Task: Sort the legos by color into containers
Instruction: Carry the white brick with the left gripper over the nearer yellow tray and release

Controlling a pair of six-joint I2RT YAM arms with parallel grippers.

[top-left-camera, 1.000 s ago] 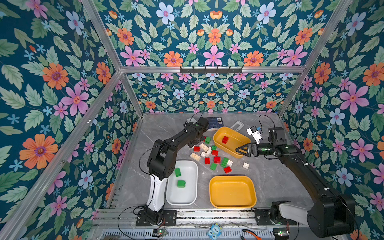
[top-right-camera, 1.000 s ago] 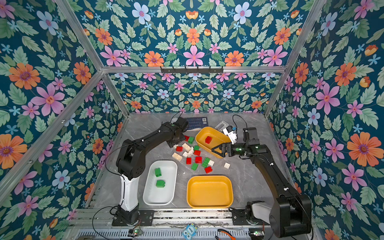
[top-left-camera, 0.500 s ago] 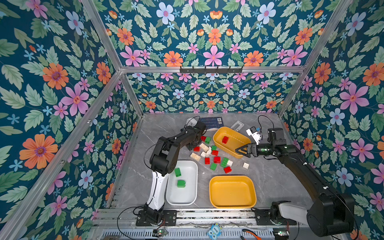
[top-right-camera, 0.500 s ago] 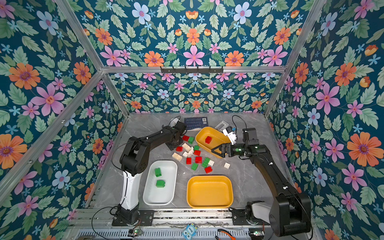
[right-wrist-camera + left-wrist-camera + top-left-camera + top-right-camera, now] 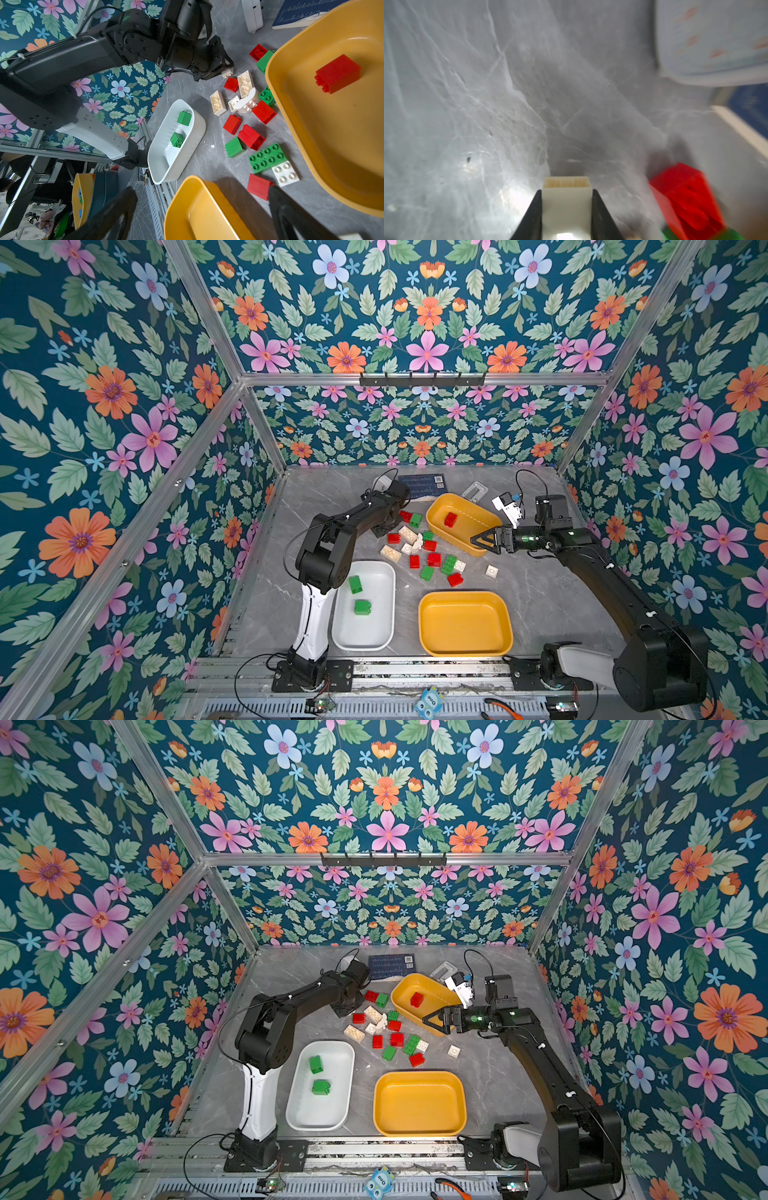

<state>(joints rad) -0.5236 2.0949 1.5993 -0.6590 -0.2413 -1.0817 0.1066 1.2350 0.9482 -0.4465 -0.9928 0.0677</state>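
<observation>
Legos (image 5: 433, 559) are strewn between the tubs (image 5: 390, 572); one cream brick (image 5: 566, 209) is clamped in the left gripper (image 5: 566, 190) at their far edge, with the empty yellow tub (image 5: 464, 624), judged its target, across them; the right gripper (image 5: 482, 541) is held wide

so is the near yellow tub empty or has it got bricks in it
Empty. In both top views the near yellow tub shows only bare floor, nothing in it.

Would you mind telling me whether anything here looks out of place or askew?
The far yellow tub sits turned at an angle, while the white tub and near yellow tub lie square to the front of the table. Nothing looks spilled or damaged.
</observation>
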